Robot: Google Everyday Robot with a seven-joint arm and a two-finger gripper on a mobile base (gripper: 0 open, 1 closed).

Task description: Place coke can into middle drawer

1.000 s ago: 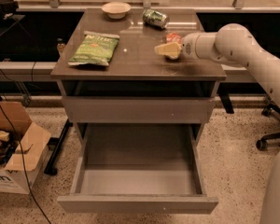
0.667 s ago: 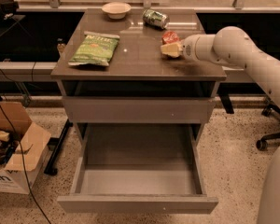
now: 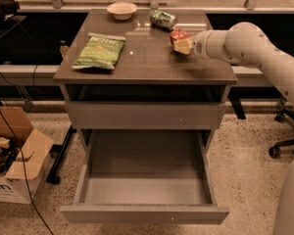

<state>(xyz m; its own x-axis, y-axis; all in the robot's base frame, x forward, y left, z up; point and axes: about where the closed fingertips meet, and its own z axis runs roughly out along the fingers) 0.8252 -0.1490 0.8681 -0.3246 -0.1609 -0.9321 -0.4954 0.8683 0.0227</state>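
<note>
Pinching the coke can between its tan fingers, the gripper hangs over the right rear part of the cabinet top, at the end of a smooth, white, rounded arm that comes in from the right. The red can shows just above the fingers, tilted. Just behind it a green soda can lies on its side on the glossy brown top. Farther left sit a shallow pale bowl and a flat, crinkled green chip bag. Below, the middle drawer stands pulled fully out, a wide, shallow grey tray with a matte floor, under the closed flat drawer front. An open cardboard box sits on the speckled floor to the left; an office chair base is on the right.
</note>
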